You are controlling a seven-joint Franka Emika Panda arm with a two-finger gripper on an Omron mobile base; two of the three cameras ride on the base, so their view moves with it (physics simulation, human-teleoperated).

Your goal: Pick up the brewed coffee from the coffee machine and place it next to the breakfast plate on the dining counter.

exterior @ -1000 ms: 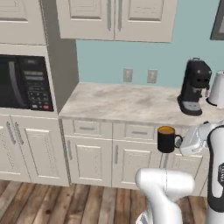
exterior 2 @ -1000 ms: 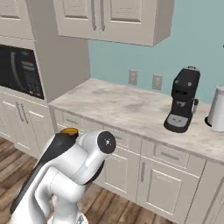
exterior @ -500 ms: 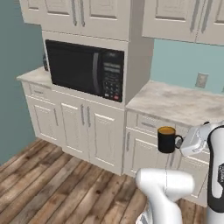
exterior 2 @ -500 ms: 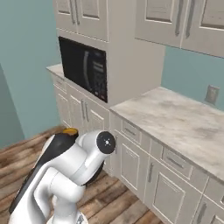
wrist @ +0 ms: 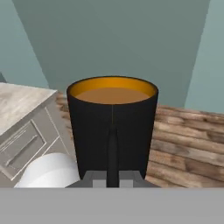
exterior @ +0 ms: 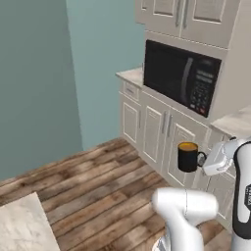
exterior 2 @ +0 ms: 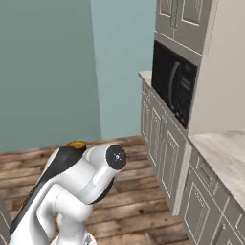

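At the right of the left base view, the gripper [exterior: 206, 160] pinches the handle of the brewed coffee [exterior: 188, 156], carrying it upright above the wooden floor [exterior: 93, 188] (level, presumably so nothing spills). In the hand view, the mug fills the centre, its handle clamped.

My gripper [exterior: 205, 159] is clamped on the mug's handle, holding the brewed coffee [exterior: 187, 156] upright in the air, forearm reaching left from the elbow.
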